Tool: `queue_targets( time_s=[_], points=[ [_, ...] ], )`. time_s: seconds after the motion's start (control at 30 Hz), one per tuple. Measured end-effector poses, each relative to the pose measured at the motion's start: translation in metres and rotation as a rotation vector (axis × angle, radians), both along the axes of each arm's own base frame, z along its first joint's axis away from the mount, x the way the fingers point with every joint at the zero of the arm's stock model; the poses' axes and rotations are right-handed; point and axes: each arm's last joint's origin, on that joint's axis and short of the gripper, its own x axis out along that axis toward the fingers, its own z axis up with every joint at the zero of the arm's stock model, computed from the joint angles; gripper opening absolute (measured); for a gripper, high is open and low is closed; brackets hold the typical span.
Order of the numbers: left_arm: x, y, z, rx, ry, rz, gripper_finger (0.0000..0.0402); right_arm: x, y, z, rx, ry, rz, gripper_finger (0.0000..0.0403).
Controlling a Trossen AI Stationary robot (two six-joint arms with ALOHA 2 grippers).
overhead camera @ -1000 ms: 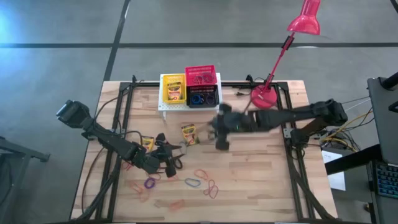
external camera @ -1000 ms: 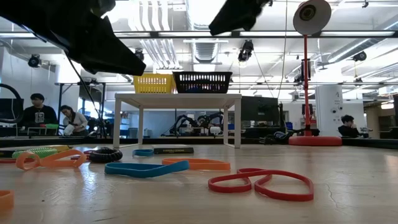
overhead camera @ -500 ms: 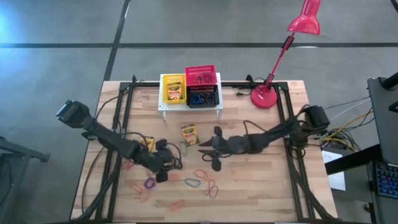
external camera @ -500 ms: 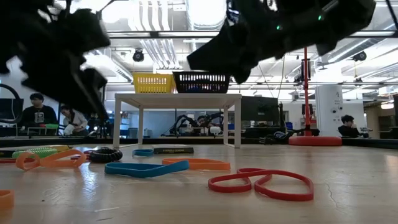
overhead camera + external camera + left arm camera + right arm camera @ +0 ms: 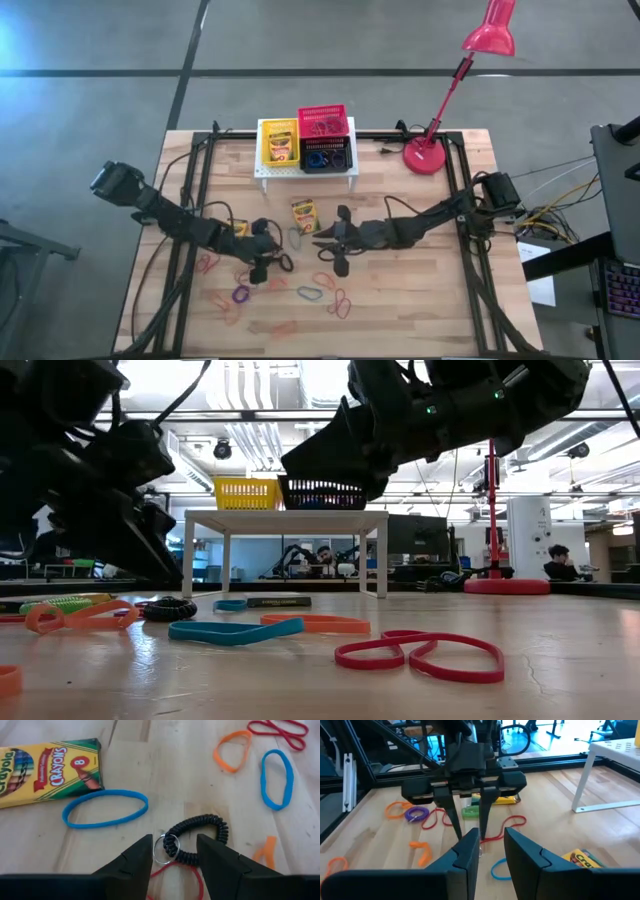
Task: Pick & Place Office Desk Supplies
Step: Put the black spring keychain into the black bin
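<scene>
The white stand (image 5: 305, 172) at the table's back edge serves as the landmark here; it carries the yellow basket (image 5: 279, 146) with one crayon box inside, the red basket (image 5: 323, 122) and the black basket (image 5: 327, 157), which look like the drop-off points for the supplies.

Well in front of the stand and to its left, the left gripper (image 5: 257, 262) hangs low over the wood. Its fingers stand apart with nothing between them, straddling the metal ring of a black coiled loop (image 5: 196, 837), so it looks lined up to pinch that coil. A blue loop (image 5: 105, 808) lies just beside the coil, and a crayon box (image 5: 47, 765) lies flat just past it.

That crayon box (image 5: 304, 214) lies directly in front of the stand.

A little to the right of that, the right gripper (image 5: 335, 246) reaches in toward the left one. Its fingers show a gap and grasp nothing; the wrist view shows its fingertips in line with a red loop, not the blue one.

The remaining coloured loops (image 5: 334, 299) lie scattered farther from the stand, near the front edge, not yet collected.
</scene>
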Motion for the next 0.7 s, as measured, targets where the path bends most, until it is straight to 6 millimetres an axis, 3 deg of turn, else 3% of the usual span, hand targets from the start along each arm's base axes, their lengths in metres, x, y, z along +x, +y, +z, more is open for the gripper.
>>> queue_targets(
  time_s=[0.27,0.7],
  points=[
    [0.0021,0.0023,-0.0006,-0.010,-0.008,0.006,0.0128,0.0007,-0.0001,0.0010,-0.003,-0.003,0.003,0.0076],
    [0.0023,0.0018,-0.0024,-0.038,0.003,0.016,0.0125,0.0008,0.0000,0.0010,-0.044,0.000,0.015,0.0082]
  ],
)
